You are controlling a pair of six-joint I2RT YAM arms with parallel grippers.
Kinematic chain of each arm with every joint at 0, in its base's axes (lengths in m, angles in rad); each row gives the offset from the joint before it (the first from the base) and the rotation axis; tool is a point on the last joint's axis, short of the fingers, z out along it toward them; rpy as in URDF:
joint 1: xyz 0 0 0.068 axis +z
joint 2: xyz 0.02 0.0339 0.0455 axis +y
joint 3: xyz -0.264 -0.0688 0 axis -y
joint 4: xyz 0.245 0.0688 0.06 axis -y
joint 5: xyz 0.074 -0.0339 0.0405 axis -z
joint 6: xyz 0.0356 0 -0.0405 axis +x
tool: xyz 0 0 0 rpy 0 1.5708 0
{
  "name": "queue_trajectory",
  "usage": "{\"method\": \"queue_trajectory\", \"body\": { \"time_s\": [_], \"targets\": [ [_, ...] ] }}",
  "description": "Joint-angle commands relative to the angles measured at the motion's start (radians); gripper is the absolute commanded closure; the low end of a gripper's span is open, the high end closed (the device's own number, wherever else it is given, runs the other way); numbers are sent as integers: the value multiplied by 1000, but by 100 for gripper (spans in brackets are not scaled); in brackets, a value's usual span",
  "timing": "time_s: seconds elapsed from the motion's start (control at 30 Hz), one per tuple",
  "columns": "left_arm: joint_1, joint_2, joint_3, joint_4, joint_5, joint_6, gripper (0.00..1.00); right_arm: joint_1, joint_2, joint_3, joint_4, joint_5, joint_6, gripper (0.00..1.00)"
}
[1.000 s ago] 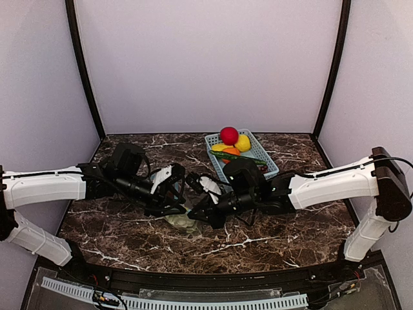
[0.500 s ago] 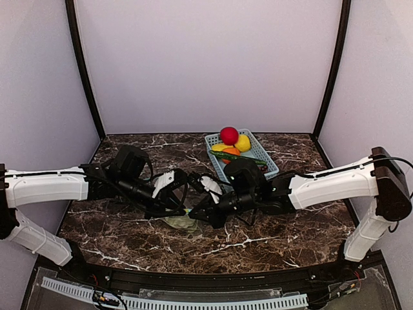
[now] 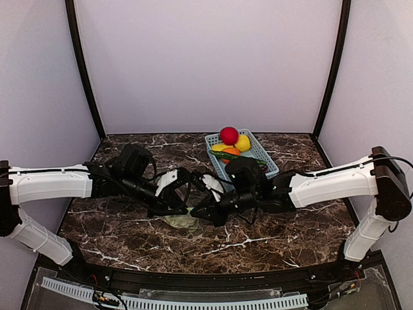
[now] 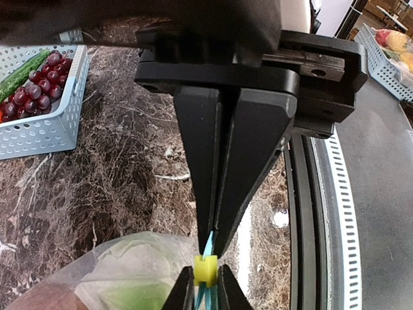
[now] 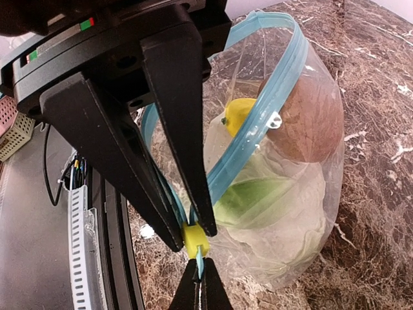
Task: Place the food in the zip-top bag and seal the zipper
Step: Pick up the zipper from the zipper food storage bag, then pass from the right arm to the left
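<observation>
1. Pinching the end of the blue zipper (image 5: 258, 123): right claw, fingers narrowed tight on the strip.
2. Right claw (image 5: 193, 237): closed just beside the yellow slider (image 5: 195, 241), tip to tip with the left claw.
3. Bag (image 5: 310, 161): just beyond the right claw, mouth gaping. Inside are a yellow fruit (image 5: 237, 111), a green piece (image 5: 248, 197) and a cauliflower (image 5: 284, 219).

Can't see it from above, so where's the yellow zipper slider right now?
Right wrist view, bottom centre: the slider sits on the blue zipper, between the right tool and left tool tips.
</observation>
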Motion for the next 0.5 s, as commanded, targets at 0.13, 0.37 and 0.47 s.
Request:
{"method": "queue_trajectory", "body": {
  "time_s": [0.13, 0.37, 0.47],
  "targets": [
    [-8, 28, 17, -28, 67, -38, 98, -2, -16, -8, 68, -10, -10, 100],
    [-9, 30, 24, -31, 79, -47, 99, -2, -53, -42, 77, 17, 9, 97],
    [-8, 24, 31, -34, 77, -58, 99, -3, -73, -64, 79, 31, 20, 80]
  ]
}}
